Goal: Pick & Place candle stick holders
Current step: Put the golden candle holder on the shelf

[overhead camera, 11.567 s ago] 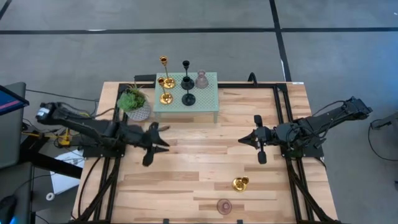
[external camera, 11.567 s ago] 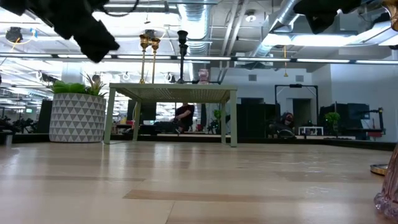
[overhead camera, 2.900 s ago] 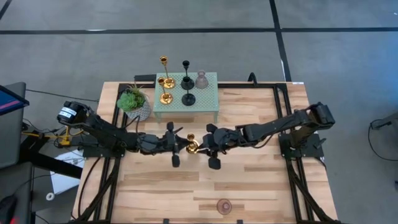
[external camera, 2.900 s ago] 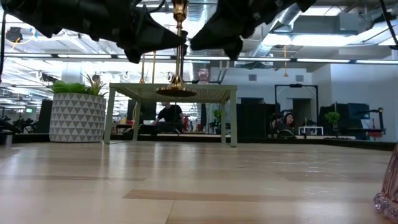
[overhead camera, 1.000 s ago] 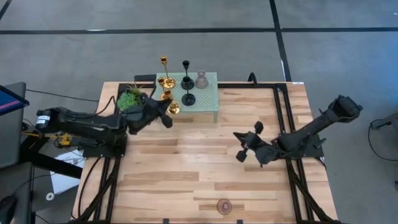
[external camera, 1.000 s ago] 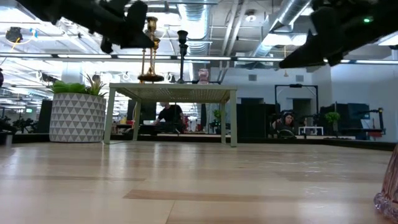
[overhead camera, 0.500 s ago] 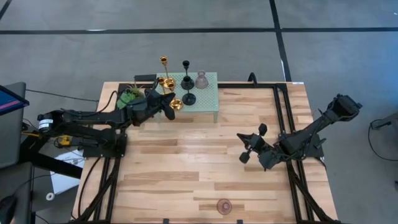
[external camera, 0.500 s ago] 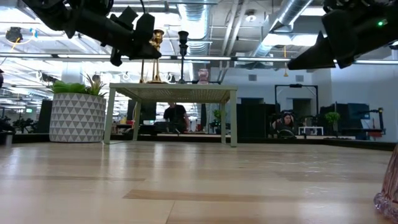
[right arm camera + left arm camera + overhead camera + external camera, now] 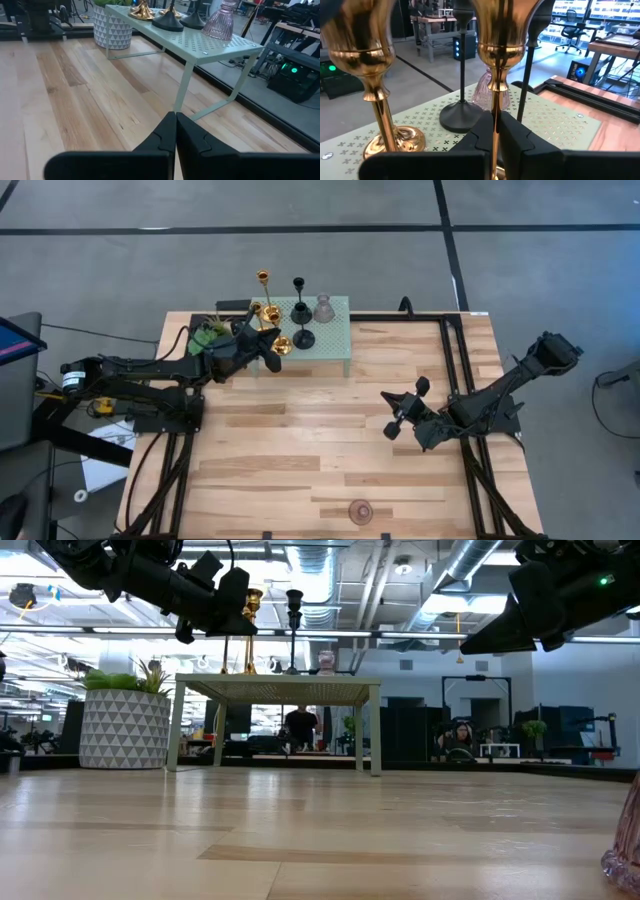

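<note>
The left gripper [image 9: 272,346] hangs over the near left corner of the small green shelf [image 9: 335,340], and its jaws are shut tight on the stem of a gold holder [image 9: 499,60]. The potted plant [image 9: 204,337] stands just left of the shelf. Other holders already crowd that end of the shelf: two more gold ones [image 9: 264,292], two black ones [image 9: 301,312] and a pink one [image 9: 323,308]. I think the held gold holder could bump its gold neighbour [image 9: 372,85] on the way down and knock it over. It could also land too near the shelf edge and tip off. Well right of the shelf, the right gripper [image 9: 401,412] waits above the wooden bench [image 9: 300,460], jaws closed on nothing. Another pink holder [image 9: 360,511] sits far from the shelf, at the bench's front edge. Behind the shelf is a big office room with desks and a person standing [image 9: 299,728].
</note>
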`<state>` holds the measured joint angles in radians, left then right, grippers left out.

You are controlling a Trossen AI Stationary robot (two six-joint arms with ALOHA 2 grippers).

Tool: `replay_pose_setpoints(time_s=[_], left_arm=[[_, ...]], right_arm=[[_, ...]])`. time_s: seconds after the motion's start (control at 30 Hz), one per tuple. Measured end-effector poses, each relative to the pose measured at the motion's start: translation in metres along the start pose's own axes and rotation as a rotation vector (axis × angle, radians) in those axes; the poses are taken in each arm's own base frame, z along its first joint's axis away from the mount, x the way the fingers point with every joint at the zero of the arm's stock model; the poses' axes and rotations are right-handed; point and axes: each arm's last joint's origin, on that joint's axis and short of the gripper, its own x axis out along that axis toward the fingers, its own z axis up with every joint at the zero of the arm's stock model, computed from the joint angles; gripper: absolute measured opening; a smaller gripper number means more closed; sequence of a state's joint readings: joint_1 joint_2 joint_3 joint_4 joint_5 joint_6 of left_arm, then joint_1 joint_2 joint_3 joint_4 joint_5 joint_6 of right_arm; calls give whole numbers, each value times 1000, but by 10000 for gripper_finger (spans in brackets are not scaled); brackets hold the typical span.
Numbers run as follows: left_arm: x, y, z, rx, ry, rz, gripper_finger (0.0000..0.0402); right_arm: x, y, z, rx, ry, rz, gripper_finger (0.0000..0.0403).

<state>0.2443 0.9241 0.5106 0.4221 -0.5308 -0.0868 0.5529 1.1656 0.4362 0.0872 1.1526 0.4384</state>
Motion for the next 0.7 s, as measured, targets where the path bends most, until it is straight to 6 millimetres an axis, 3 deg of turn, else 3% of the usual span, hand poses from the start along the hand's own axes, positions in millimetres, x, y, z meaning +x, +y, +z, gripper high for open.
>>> replay_pose_setpoints(time_s=[0.7], left_arm=[[0,1,-1,24,0,38,14]], right_arm=[[0,0,1,10,-3,4,0]])
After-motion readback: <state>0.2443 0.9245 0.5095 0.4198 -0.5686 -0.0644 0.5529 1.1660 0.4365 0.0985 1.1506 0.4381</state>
